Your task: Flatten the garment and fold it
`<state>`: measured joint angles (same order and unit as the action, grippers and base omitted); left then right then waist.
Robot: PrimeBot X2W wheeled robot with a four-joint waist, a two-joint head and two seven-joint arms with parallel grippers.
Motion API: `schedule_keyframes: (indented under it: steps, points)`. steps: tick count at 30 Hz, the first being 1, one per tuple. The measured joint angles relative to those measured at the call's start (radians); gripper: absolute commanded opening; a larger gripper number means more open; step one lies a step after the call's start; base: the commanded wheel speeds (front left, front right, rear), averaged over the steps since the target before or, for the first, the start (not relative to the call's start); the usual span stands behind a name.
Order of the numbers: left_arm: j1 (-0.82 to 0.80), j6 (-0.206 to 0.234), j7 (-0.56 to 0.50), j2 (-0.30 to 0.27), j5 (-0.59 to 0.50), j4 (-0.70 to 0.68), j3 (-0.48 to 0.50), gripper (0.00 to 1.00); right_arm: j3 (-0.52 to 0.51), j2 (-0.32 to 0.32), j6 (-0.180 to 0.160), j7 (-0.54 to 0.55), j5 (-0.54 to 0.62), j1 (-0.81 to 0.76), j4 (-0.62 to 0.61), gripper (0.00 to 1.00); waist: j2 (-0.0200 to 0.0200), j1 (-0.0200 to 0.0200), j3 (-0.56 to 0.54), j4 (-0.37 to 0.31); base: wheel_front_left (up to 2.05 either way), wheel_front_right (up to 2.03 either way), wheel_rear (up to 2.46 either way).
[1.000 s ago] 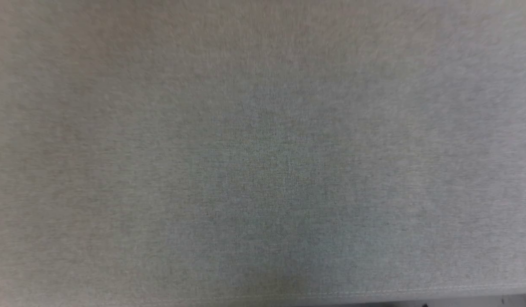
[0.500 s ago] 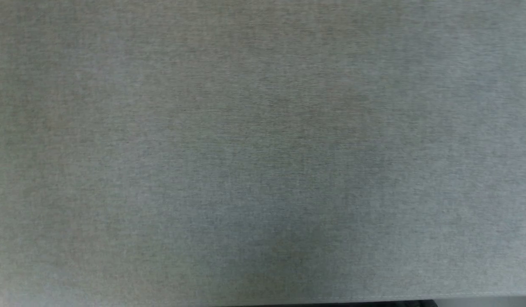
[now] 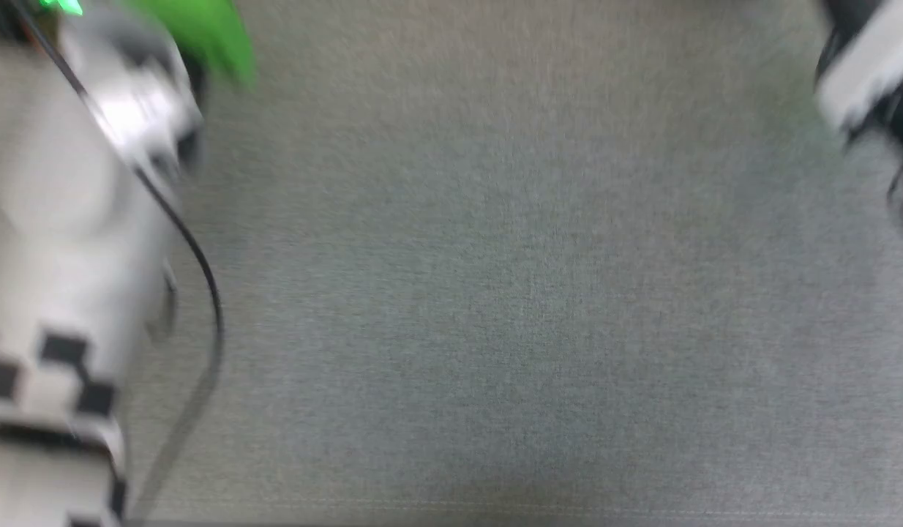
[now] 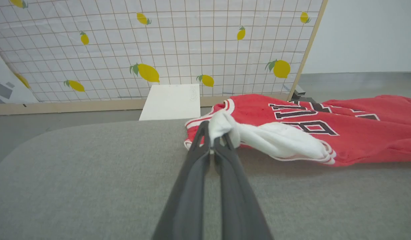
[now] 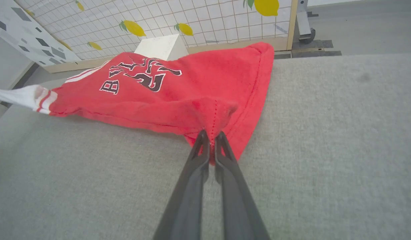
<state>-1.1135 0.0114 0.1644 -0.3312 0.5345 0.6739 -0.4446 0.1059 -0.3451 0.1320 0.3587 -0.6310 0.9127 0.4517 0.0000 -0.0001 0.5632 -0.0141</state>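
The garment (image 5: 199,96) is gripped at both ends: the left end effector (image 4: 214,139) clamps its white end, the right end effector (image 5: 211,140) its red hem corner. Beyond the tips it sags rumpled over the bench (image 4: 75,186). This looks like the flattening step; next likely calls for pulling the ends apart, then lowering it taut.

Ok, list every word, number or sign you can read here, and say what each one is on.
"B": first black, white-outlined letter on the red garment, right wrist view; the letters after it are creased and unreadable.
Large black figure below that lettering: folded, cannot tell which number.
Lemon-print panel: pictures only, no words.
White block: faint marks, too small to read.
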Motion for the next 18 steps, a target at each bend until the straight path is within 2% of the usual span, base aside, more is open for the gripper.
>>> schedule_keyframes:
  steps: [7, 12, 18]
  points:
    - [0.433, 0.026, -0.043, 0.010, 0.102, -0.165, -0.005, 0.00, 0.017, -0.002, 0.000, -0.074, -0.078, -0.345, -0.058, 0.00, 0.0000, 0.0000, -0.163, 0.023, 0.00, 0.00, 0.00]
    - [0.718, 0.082, -0.103, 0.001, 0.192, -0.318, 0.005, 0.00, 0.003, -0.005, 0.000, -0.093, -0.087, -0.522, -0.073, 0.00, 0.0000, -0.0001, -0.271, 0.034, 0.00, 0.00, 0.00]
    - [0.970, 0.155, -0.225, -0.036, 0.286, -0.479, 0.019, 0.00, -0.041, -0.026, 0.000, -0.075, -0.073, -0.686, -0.111, 0.00, 0.0000, -0.0001, -0.377, 0.041, 0.00, 0.00, 0.00]
